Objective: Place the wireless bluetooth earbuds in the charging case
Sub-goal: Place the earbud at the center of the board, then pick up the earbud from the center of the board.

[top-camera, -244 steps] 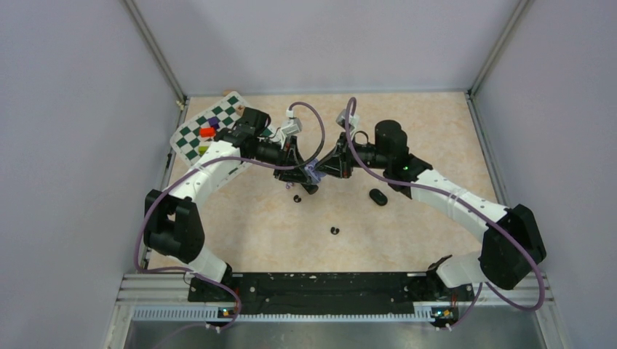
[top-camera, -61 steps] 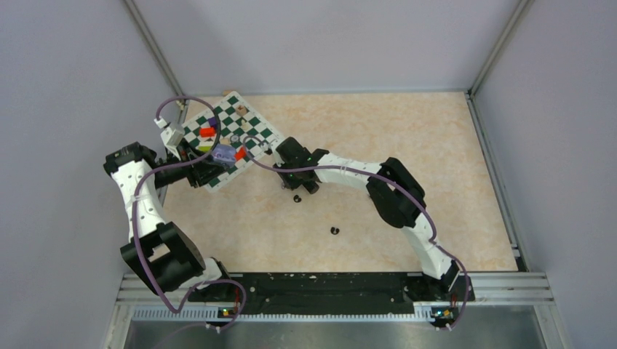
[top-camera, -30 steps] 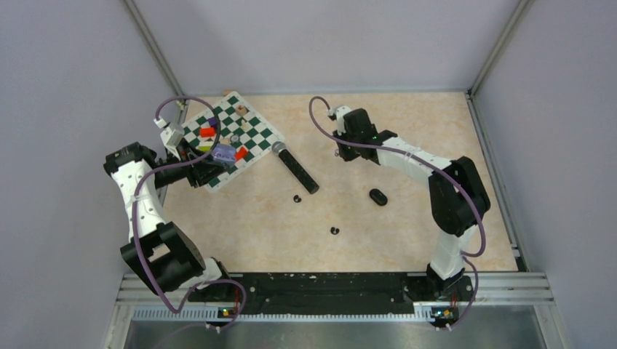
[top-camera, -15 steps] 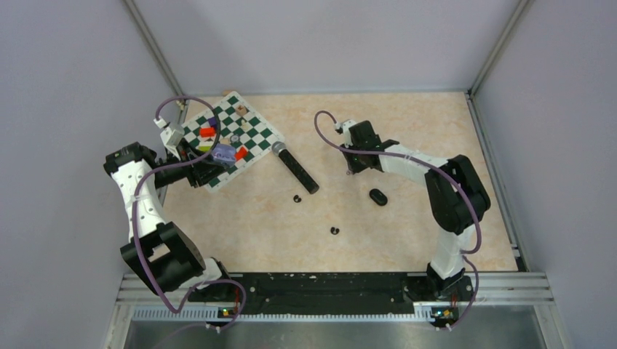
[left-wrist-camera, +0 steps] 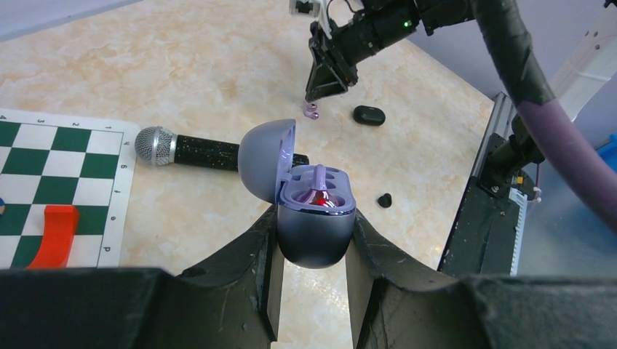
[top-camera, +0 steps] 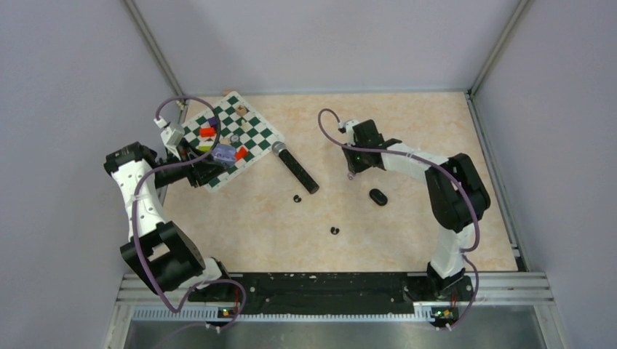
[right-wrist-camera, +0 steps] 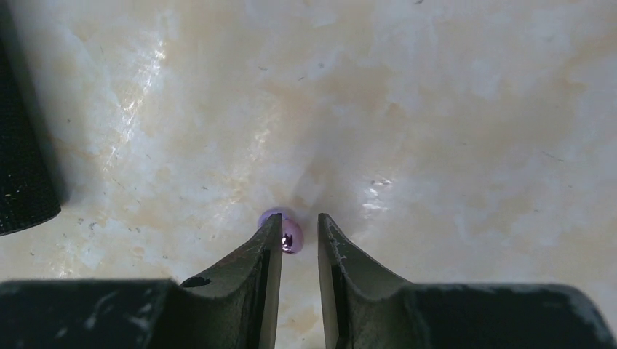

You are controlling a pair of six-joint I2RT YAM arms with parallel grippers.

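From above, we see a beige marbled counter [top-camera: 436, 138], with both arms rising from the 6 o'clock edge. The left tool [top-camera: 217, 159] sits at 9 o'clock over a green-and-white chessboard [top-camera: 251, 127], holding up a purple charging case [top-camera: 224, 153]. A microphone [top-camera: 295, 168] lies diagonally near the centre. The right tool [top-camera: 353, 172] points down at the counter at 2 o'clock of centre, and from here we cannot tell its spread. A black case [top-camera: 377, 197] lies near it, at its 4 o'clock. One black earbud [top-camera: 297, 198] rests beside the microphone's lower end. Another black earbud [top-camera: 335, 231] lies apart, at 5 o'clock from the first.

From the left wrist, the left tool [left-wrist-camera: 313, 217] pinches the purple charging case [left-wrist-camera: 315, 243] by its sides. The case's lid [left-wrist-camera: 263, 160] is swung open toward 10 o'clock. A pale purple shape stands inside with a red glint below it. At 12 o'clock the right tool [left-wrist-camera: 313, 96] stands tip-down. A pale purple earbud [left-wrist-camera: 313, 111] lies on the counter right at that tip. The black case [left-wrist-camera: 369, 115] is just beside it at 3 o'clock.

From the right wrist, the right tool [right-wrist-camera: 298, 222] is narrowly spread, with bare counter showing between its fingers [right-wrist-camera: 331, 251]. The pale purple earbud [right-wrist-camera: 289, 234] lies on the counter at the tip of the 9 o'clock finger, partly hidden behind it and not pinched.
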